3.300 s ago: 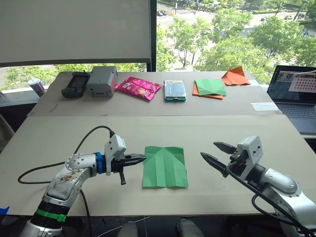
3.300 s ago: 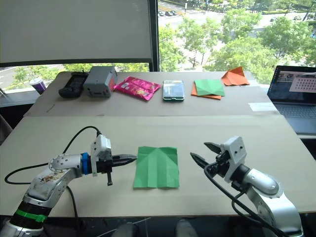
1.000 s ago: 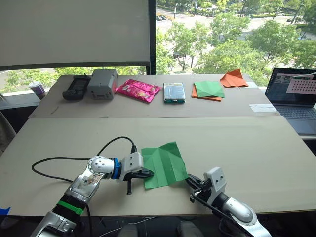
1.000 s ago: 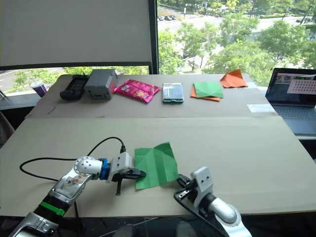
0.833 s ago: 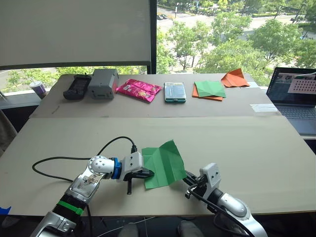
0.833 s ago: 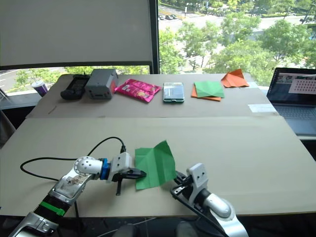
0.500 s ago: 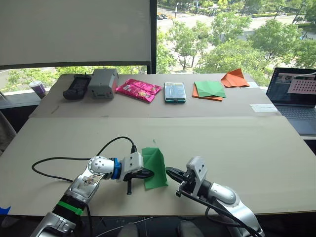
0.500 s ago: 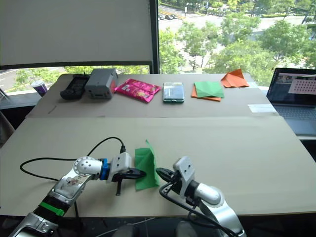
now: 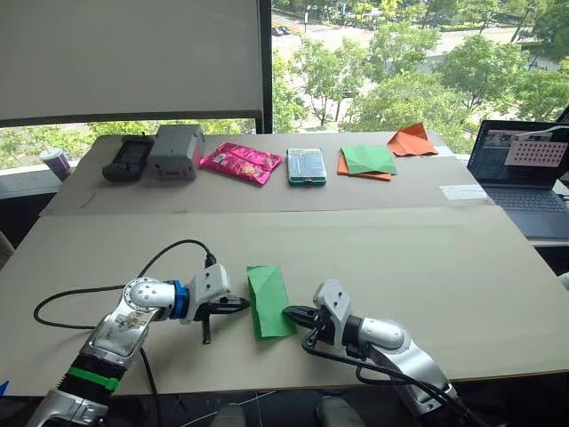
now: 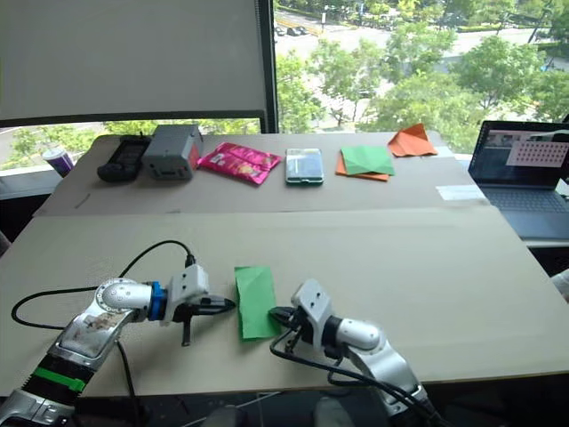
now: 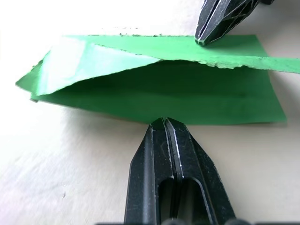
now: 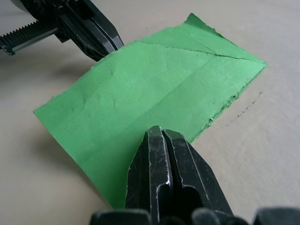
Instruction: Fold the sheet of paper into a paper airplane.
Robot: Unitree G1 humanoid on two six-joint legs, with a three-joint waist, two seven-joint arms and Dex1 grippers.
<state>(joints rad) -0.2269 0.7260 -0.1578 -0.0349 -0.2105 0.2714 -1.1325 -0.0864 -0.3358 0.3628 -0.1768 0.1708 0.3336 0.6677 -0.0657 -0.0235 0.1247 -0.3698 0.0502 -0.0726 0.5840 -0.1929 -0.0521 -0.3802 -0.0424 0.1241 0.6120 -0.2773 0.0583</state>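
Folded over since a moment ago, the sheet of paper (image 9: 268, 301) now lies halved near the table's (image 9: 462, 267) front edge, long axis running away from us. We have the left gripper (image 9: 242, 303) and right gripper (image 9: 290, 312) pressed together, flanking it; the right's tip seemingly presses the paper's edge.

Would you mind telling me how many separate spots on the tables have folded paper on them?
3: the folded bright green sheet of paper between the pincers; the green-and-orange pair of sheets on the far table; the orange pointed paper plane beside that pair.
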